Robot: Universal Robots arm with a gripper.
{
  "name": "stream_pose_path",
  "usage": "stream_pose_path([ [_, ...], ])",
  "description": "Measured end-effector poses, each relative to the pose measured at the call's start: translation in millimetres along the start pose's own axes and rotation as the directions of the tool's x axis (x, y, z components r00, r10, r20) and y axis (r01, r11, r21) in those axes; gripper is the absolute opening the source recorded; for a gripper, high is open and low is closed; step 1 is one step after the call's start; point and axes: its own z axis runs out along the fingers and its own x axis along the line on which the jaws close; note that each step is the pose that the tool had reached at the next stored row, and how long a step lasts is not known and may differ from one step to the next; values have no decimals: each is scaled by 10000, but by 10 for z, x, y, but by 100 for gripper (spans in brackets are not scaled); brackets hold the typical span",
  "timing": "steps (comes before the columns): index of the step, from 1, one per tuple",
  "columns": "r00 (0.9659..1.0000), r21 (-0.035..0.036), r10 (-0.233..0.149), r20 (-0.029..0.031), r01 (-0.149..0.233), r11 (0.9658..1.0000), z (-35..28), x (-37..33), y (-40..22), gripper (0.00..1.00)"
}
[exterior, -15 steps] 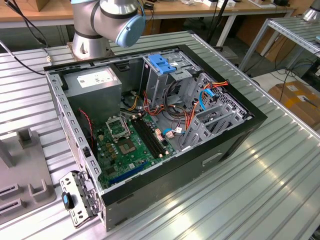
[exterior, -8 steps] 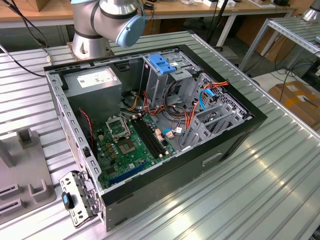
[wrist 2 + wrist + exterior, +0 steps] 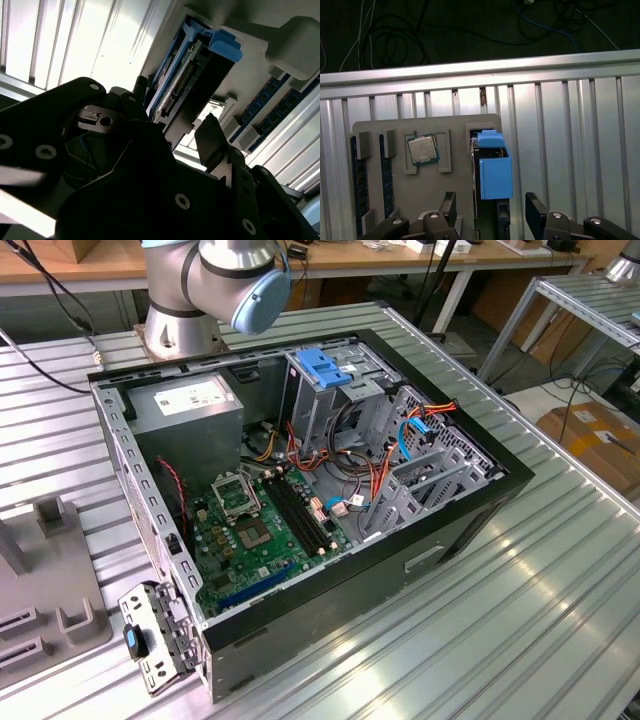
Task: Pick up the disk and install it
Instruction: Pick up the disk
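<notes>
First wrist view: gripper open, lined up on upright disk in grey holder; stiff, dense, likely shock-sensitive, so best pinched across broad flat faces

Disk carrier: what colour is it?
Blue; the disk carrier shows best in the first wrist view.

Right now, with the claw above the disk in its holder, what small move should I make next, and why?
Probably ease the claw straight down over the disk before closing. In the first wrist view its fingers stand open on either side of the disk, which stands on edge in the grey holder; gaps show on both sides, so nothing is gripped yet.
</notes>
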Motion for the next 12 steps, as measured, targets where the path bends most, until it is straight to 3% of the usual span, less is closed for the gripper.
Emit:
stream_pose_path([
  [9, 10000, 0, -4, 0, 4, 10000, 0, 0, 0, 65],
  [12, 10000, 0, -5, 0, 5, 10000, 0, 0, 0, 51],
])
